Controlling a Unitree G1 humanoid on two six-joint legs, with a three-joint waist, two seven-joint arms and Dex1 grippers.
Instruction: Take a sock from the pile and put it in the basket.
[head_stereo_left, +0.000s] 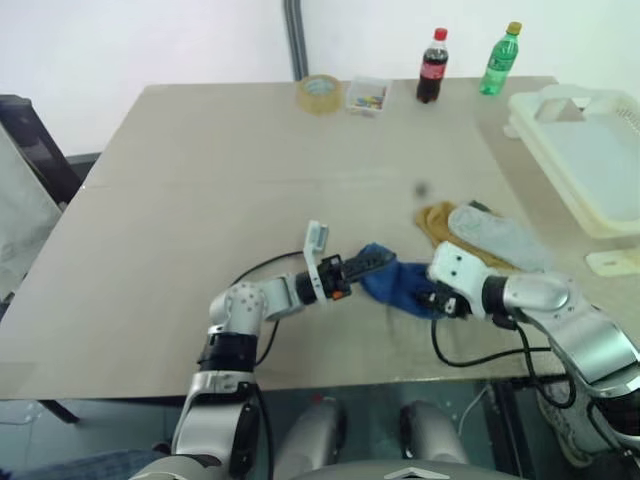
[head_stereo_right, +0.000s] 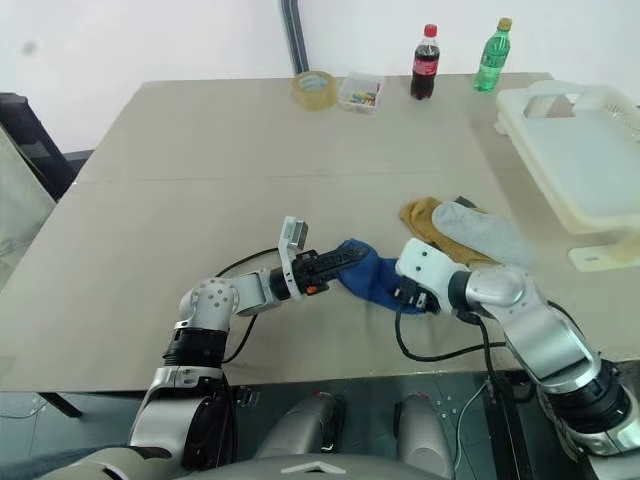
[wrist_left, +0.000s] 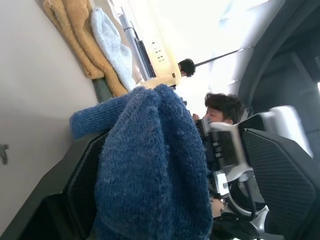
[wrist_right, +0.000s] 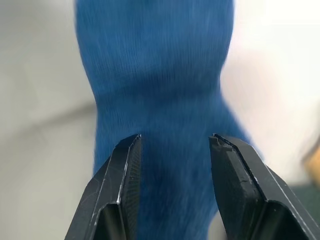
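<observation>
Left eye view: the sock (head_stereo_left: 392, 282) lies between both grippers. The right gripper (head_stereo_left: 436, 297) stands open at its near end; the left gripper (head_stereo_left: 368, 263) stands spread wide, the sock draped between its fingers. Beyond the right gripper lies the pile (head_stereo_left: 480, 235); farther beyond, the basket (head_stereo_left: 585, 160) waits.

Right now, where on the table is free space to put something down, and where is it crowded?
The table is bare on the robot's left and in the middle, from the near edge to the tape roll. It is crowded on the right: the blue sock between both grippers, the pile and the basket. The far edge holds a small box and two bottles.
</observation>
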